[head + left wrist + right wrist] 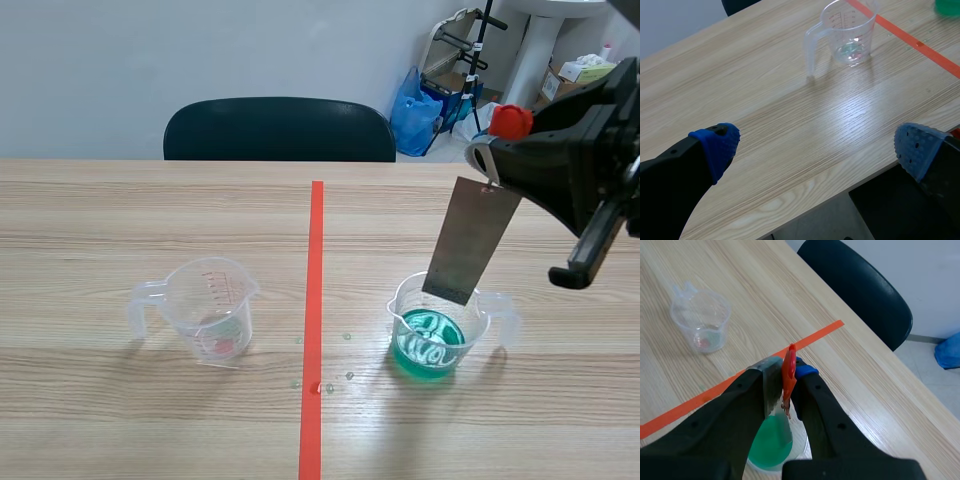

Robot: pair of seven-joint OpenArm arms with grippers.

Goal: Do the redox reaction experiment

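Strip (470,240) hangs from right pincer (491,166) over cup (478,326).

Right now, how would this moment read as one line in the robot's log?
right claw: shut on metal strip | strip: hanging over green-liquid cup | left claw: open | clear cup: ungripped

Wooden table (100,220), clear cup (208,310), green-filled cup (432,348)

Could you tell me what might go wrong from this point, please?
The metal strip hangs tilted from a red clip in the right gripper; it could slip and splash the green liquid. A sideways push might tip the plastic cup. Drops lie on the table, so splashes seem likely.
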